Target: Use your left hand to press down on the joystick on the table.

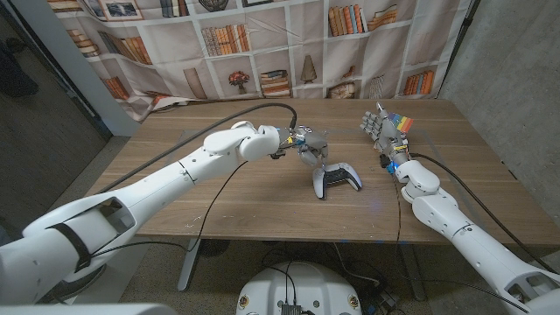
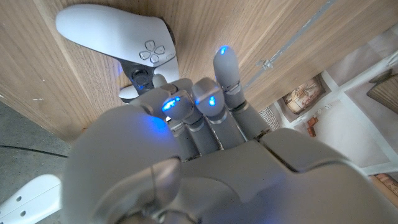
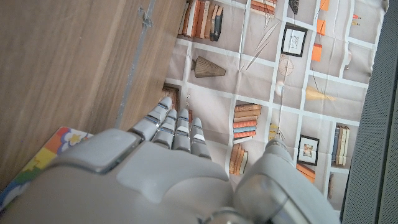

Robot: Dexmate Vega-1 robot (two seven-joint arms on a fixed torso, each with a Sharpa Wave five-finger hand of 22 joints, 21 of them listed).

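Observation:
A white game controller point(image 1: 337, 179) lies on the wooden table point(image 1: 175, 206) near its middle. My left hand point(image 1: 308, 145) hovers just behind and to the left of it, fingers bent down toward it and holding nothing. In the left wrist view the controller point(image 2: 112, 34) shows its cross pad and a dark joystick point(image 2: 142, 75); one fingertip point(image 2: 160, 82) of my left hand point(image 2: 186, 118) is right beside the joystick, and I cannot tell if it touches. My right hand point(image 1: 383, 131) is held level to the right of the controller, fingers apart and empty.
A colourful block point(image 1: 403, 122) sits just behind the right hand. A black cable point(image 1: 236, 112) runs over the table along the left arm. A bookshelf-print curtain point(image 1: 262, 44) hangs behind the table's far edge.

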